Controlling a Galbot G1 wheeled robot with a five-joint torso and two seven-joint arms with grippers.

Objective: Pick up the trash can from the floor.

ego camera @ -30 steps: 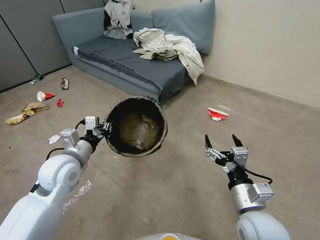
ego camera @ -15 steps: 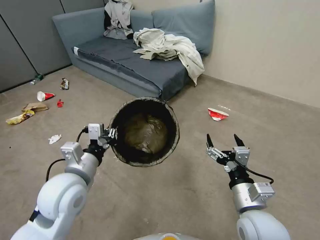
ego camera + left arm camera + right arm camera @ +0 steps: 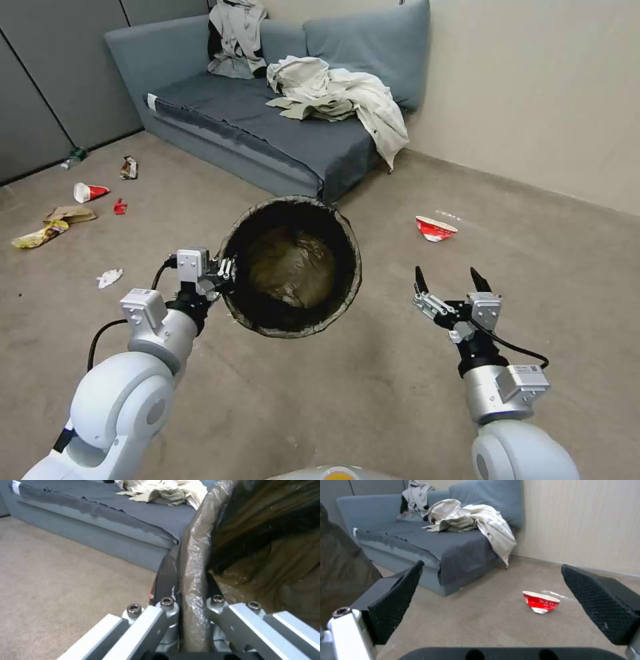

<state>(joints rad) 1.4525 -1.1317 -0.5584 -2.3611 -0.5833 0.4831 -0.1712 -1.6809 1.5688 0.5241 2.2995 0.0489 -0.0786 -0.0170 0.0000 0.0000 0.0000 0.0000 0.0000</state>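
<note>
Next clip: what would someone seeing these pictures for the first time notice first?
The bag-lined trash can at centre, its mouth tilted toward the head camera, gripped at its rim by the left gripper. The right gripper hangs open to the right, and a crushed red cup lies on the floor beyond it.

Even indoor light — soft shadows

No legible text, faint white print on crushed red cup [image 3: 540, 602], unreadable
</note>
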